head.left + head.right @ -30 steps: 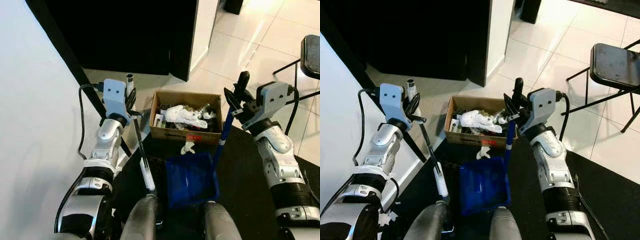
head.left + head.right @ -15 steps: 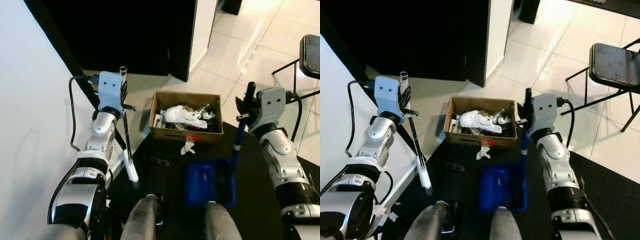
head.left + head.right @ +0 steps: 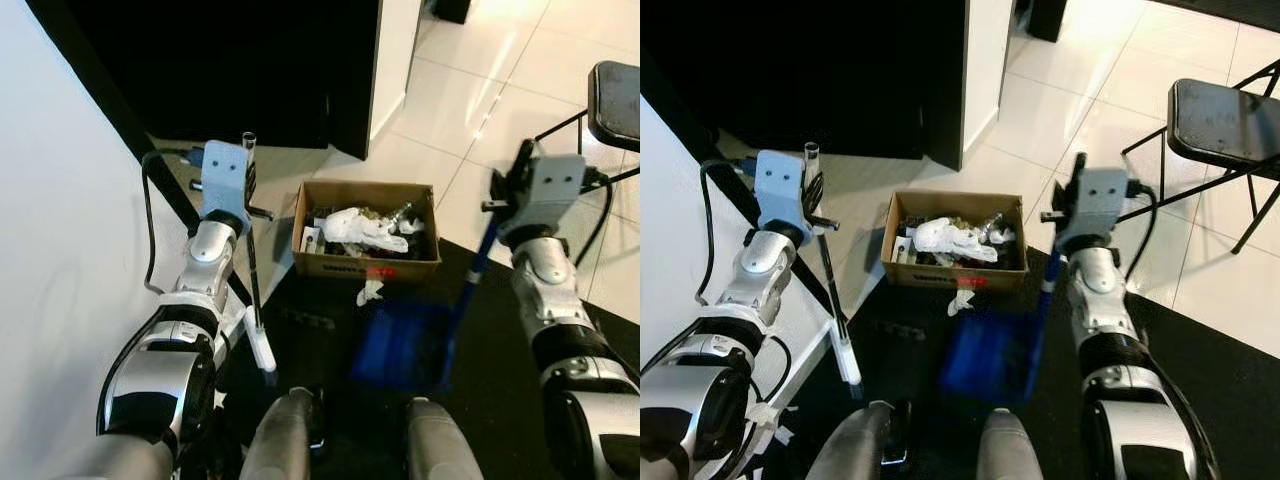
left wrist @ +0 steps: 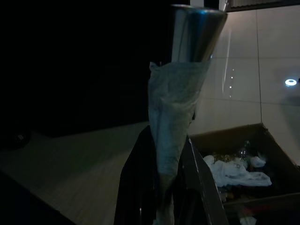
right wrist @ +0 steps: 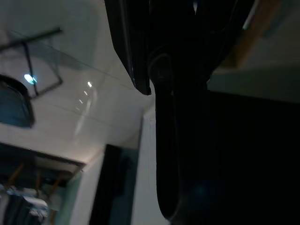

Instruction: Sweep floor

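Observation:
My left gripper [image 3: 249, 187] is shut on a thin broom handle [image 3: 254, 270], which stands nearly upright with its white lower end [image 3: 263, 352] near the black mat's edge. In the left wrist view the handle [image 4: 178, 122] is wrapped in pale tape and has a metal top. My right gripper [image 3: 508, 196] is shut on the blue handle [image 3: 468, 285] of a blue dustpan [image 3: 398, 345]. The pan hangs blurred over the mat, just in front of a cardboard box [image 3: 366, 262] full of rubbish. A crumpled white scrap [image 3: 368, 293] lies in front of the box.
A white wall [image 3: 60, 260] runs along my left, with a black cabinet [image 3: 250, 60] behind the box. Light tiles lie to the right, where a black chair [image 3: 615, 95] stands. Small dark bits [image 3: 300, 318] lie on the black mat [image 3: 480, 400]. My knees are at the bottom.
The right gripper has moved down a little with the dustpan. The broom has stayed nearly upright in the left gripper. The camera has shifted slightly.

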{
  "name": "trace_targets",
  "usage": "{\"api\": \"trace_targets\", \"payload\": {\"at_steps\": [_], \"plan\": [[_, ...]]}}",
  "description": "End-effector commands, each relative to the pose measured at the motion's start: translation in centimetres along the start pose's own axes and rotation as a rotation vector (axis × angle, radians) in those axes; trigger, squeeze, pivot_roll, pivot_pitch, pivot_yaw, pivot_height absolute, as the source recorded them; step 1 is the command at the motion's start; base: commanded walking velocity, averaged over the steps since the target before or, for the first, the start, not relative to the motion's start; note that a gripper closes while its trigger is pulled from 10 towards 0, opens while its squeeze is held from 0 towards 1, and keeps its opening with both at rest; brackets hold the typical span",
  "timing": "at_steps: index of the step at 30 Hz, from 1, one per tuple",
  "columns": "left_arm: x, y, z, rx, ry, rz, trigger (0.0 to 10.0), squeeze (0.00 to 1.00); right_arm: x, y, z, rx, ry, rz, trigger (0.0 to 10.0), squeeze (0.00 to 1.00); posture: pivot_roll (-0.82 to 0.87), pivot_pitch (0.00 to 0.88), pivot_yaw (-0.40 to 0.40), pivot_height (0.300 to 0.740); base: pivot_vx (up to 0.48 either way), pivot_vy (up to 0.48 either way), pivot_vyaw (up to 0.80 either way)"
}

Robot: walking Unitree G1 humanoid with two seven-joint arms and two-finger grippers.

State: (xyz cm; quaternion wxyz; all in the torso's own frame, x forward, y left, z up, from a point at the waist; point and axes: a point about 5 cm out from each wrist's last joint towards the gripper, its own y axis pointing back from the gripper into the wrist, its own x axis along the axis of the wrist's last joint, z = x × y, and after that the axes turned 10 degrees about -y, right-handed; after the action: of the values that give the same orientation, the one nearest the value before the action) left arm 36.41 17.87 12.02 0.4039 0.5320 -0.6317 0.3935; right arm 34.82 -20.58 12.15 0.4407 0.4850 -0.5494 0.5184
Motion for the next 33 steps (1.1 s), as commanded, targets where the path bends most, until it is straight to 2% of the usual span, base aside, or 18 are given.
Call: {"api": "trace_targets", "payload": {"at_steps": [1, 2, 3, 4, 7, 11, 14, 17, 21, 28, 30, 31, 32, 33], "plan": [[0.5, -0.2, -0.9, 0.007, -0.041, 0.027, 10.0, 0.00, 0.7, -0.7, -1.0, 0.059, 0.027, 0.032, 10.0, 0.00, -0.02, 0.149, 0.055, 0.740, 0.000, 0.000, 0.00], [0.5, -0.2, -0.9, 0.007, -0.041, 0.027, 10.0, 0.00, 0.7, -0.7, -1.0, 0.059, 0.027, 0.032, 10.0, 0.00, -0.02, 0.149, 0.055, 0.740, 0.000, 0.000, 0.00], [0.6, -0.4, -0.9, 0.002, -0.055, 0.025, 10.0, 0.00, 0.7, -1.3, -2.5, 0.146, 0.087, 0.027, 10.0, 0.00, -0.02, 0.162, 0.048, 0.740, 0.000, 0.000, 0.00], [0.6, -0.4, -0.9, 0.002, -0.055, 0.025, 10.0, 0.00, 0.7, -1.3, -2.5, 0.146, 0.087, 0.027, 10.0, 0.00, -0.02, 0.162, 0.048, 0.740, 0.000, 0.000, 0.00], [0.9, -0.7, -1.0, 0.004, -0.070, 0.029, 10.0, 0.00, 0.1, -1.5, -3.8, 0.233, 0.150, -0.011, 10.0, 0.00, 0.00, 0.168, 0.039, 0.740, 0.000, 0.000, 0.00], [1.1, -0.8, -0.8, 0.001, -0.064, 0.035, 10.0, 0.00, -0.9, -1.1, -4.8, 0.305, 0.261, -0.046, 10.0, 0.00, 0.01, 0.175, 0.030, 0.740, 0.000, 0.000, 0.00], [1.1, -0.8, -0.7, -0.005, -0.068, 0.034, 10.0, 0.00, -1.1, -1.0, -4.8, 0.301, 0.281, -0.047, 10.0, 0.00, 0.02, 0.182, 0.028, 0.740, 0.000, 0.000, 0.00], [1.1, -0.9, -1.0, 0.000, -0.064, 0.030, 10.0, 0.00, -0.8, -1.3, -4.4, 0.238, 0.272, -0.031, 10.0, 0.00, 0.02, 0.185, 0.031, 0.740, 0.000, 0.000, 0.00], [1.0, -0.9, -1.2, 0.016, -0.052, 0.023, 10.0, 0.00, -0.5, -1.5, -4.8, 0.204, 0.298, 0.010, 10.0, 0.00, 0.01, 0.183, 0.033, 0.740, 0.000, 0.000, 0.00], [0.6, -0.8, -0.6, 0.039, 0.028, 0.006, 10.0, 0.00, -0.5, -1.4, -5.0, 0.105, 0.221, 0.054, 10.0, 0.00, 0.00, 0.173, 0.033, 0.740, 0.000, 0.000, 0.00], [0.5, -0.7, -0.5, 0.047, 0.064, 0.001, 10.0, 0.00, -0.6, -1.4, -5.0, 0.075, 0.146, 0.045, 10.0, 0.00, 0.00, 0.171, 0.034, 0.740, 0.000, 0.000, 0.00], [0.5, -0.7, -0.5, 0.047, 0.064, 0.001, 10.0, 0.00, -0.6, -1.4, -5.0, 0.075, 0.146, 0.045, 10.0, 0.00, 0.00, 0.171, 0.034, 0.740, 0.000, 0.000, 0.00], [0.3, -0.7, -0.4, 0.050, 0.079, -0.006, 10.0, 0.00, -1.0, -1.2, -5.3, 0.064, 0.086, 0.031, 10.0, 0.00, 0.00, 0.170, 0.034, 0.740, 0.000, 0.000, 0.00], [0.3, -0.7, -0.4, 0.050, 0.079, -0.006, 10.0, 0.00, -1.0, -1.2, -5.3, 0.064, 0.086, 0.031, 10.0, 0.00, 0.00, 0.170, 0.034, 0.740, 0.000, 0.000, 0.00]]}}
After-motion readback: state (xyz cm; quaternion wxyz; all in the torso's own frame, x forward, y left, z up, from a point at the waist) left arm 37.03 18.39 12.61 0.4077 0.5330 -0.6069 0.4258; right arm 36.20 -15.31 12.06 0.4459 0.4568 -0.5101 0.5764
